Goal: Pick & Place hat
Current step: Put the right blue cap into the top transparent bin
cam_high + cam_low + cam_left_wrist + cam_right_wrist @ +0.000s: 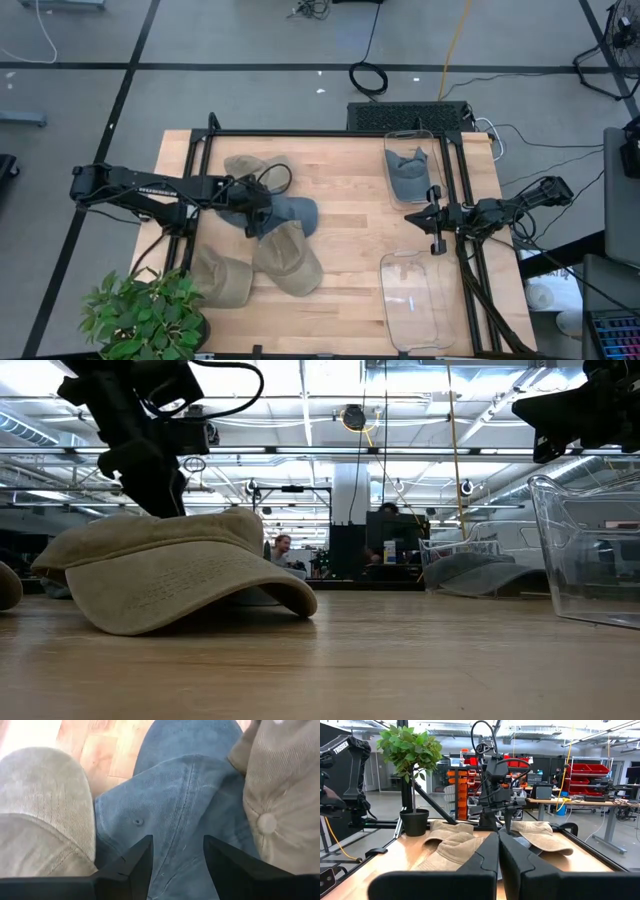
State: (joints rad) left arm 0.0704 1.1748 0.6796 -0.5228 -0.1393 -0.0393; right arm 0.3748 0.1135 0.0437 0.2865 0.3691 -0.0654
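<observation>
A blue-grey hat (290, 212) lies crown up on the wooden table among three tan hats (255, 167), (221, 279), (289, 263). My left gripper (252, 216) is open and points down over the blue-grey hat's crown (175, 815), one finger on each side of a seam. In the low view the left arm (140, 445) stands behind the nearest tan hat (170, 575). My right gripper (436, 216) is shut and waits above the table's right side, between two clear bins. Another blue-grey hat (408, 172) lies in the far bin. My left gripper comes at the blue-grey hat's crown (172, 847) from above, pointing down, with its fingers (134, 865) apart over the cloth. Whether the fingertips touch the cloth I cannot tell. The hat lies flat on the table.
Clear far bin (390, 140) and clear near bin (415, 300) stand at the table's right side. A potted plant (140, 315) is at the near left corner. A black frame (330, 133) runs round the table. Bare wood (350, 230) lies between hats and bins.
</observation>
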